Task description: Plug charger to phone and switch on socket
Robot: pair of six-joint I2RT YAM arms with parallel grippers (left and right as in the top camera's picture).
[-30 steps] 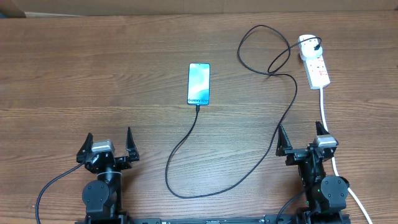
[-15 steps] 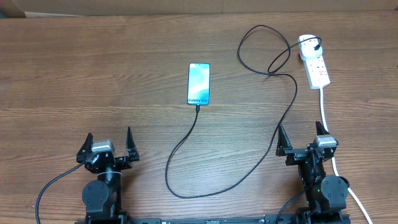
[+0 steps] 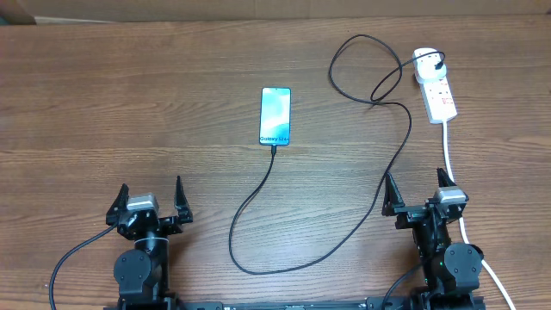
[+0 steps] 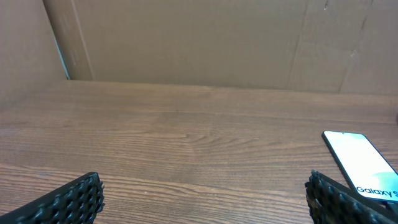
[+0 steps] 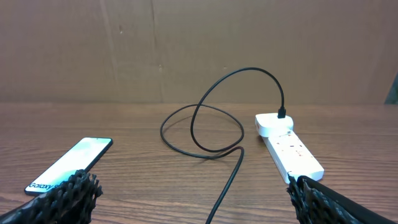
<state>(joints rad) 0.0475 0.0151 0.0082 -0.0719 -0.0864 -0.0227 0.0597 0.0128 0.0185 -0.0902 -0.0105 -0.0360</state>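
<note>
Parked at the near edge of the counter (image 3: 103,103), left end effector (image 3: 151,184) and right end effector (image 3: 414,177) both spread wide, empty. Shows the charger (image 3: 360,36) plugged into the socket (image 3: 439,95) far right, its tip meeting the lower edge of the phone (image 3: 275,116) mid-counter; cannot tell if seated. Likely leaves switching on: calls for reaching the right one forward to press the socket's switch.

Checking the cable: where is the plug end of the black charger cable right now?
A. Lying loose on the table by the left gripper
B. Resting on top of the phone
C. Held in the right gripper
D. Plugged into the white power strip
D: the charger has its black plug standing in the rounded far end of the socket, as the right wrist view shows.
</note>
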